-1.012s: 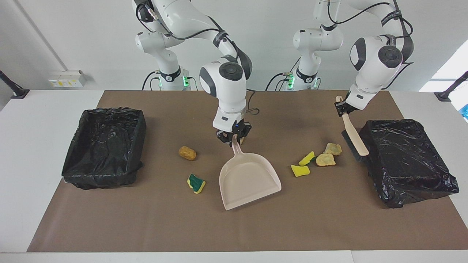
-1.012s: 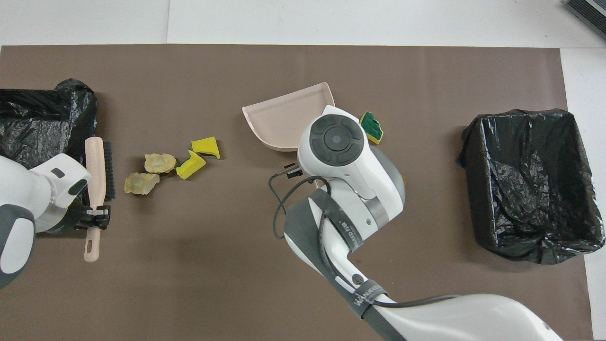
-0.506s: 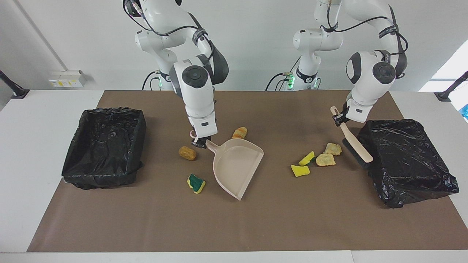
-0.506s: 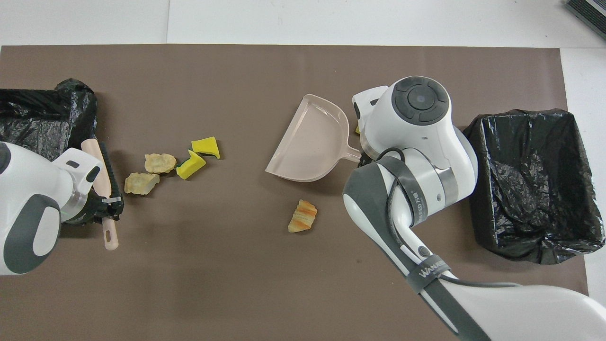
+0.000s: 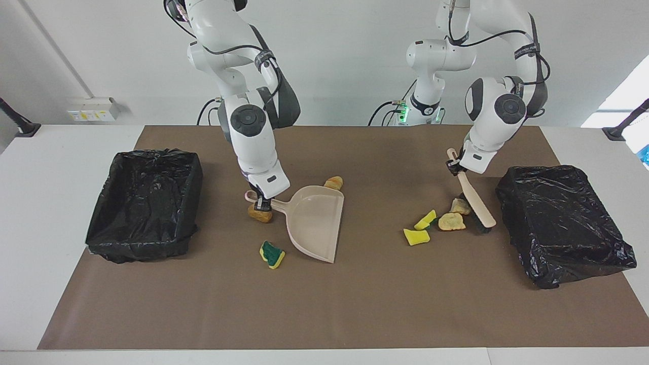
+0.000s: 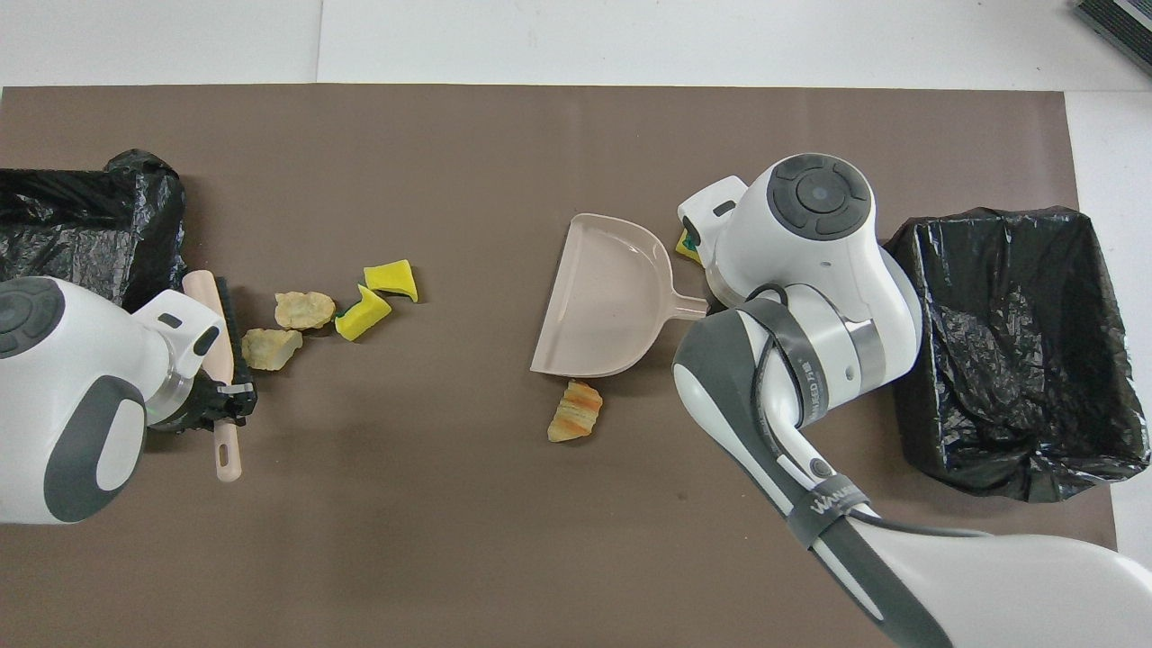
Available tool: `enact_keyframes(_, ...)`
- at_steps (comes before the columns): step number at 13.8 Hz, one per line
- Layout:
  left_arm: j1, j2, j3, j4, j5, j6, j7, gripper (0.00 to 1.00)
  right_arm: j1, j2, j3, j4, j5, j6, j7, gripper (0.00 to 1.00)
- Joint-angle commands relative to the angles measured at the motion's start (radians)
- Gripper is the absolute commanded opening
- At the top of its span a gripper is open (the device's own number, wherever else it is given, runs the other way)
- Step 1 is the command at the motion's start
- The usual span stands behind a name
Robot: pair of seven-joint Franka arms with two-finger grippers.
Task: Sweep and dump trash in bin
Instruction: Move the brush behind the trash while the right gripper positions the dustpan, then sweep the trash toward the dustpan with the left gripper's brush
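Note:
My right gripper (image 5: 261,204) is shut on the handle of the beige dustpan (image 5: 315,223), which is held over the mat with its mouth toward the left arm's end. A tan lump (image 5: 260,216) lies under that gripper and a green-backed sponge piece (image 5: 272,254) beside the pan. A croissant-like lump (image 5: 333,182) touches the pan's corner nearer the robots. My left gripper (image 5: 454,166) is shut on the brush (image 5: 476,205). Its bristles touch one of two tan lumps (image 5: 451,221), with two yellow sponge pieces (image 5: 417,236) beside them. In the overhead view, the dustpan (image 6: 612,306) and brush (image 6: 220,337) show.
A black-lined bin (image 5: 144,203) stands at the right arm's end of the brown mat, and another black-lined bin (image 5: 563,223) at the left arm's end, close beside the brush. Open mat (image 5: 324,304) lies farther from the robots.
My right gripper has swung the dustpan toward the right arm's end and turned its mouth toward the left arm's end, uncovering the croissant-like lump. My left gripper has brought the brush against one of the tan lumps.

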Motion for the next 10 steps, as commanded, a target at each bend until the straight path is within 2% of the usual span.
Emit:
enact_keyframes(1,-0.046,-0.008,0.01,-0.017,0.016,0.024,-0.006,0.0,0.024,-0.025,0.009,-0.054,0.006,0.056,-0.027,0.0)
enact_keyframes(8,-0.175,-0.003,0.006,-0.015,-0.004,0.092,-0.069,0.0,0.063,0.029,0.014,-0.052,-0.014,0.146,-0.027,0.0)
enact_keyframes(10,-0.212,0.0,0.006,-0.014,-0.047,0.128,-0.071,0.0,0.083,0.03,0.014,-0.052,-0.014,0.157,-0.027,0.0)
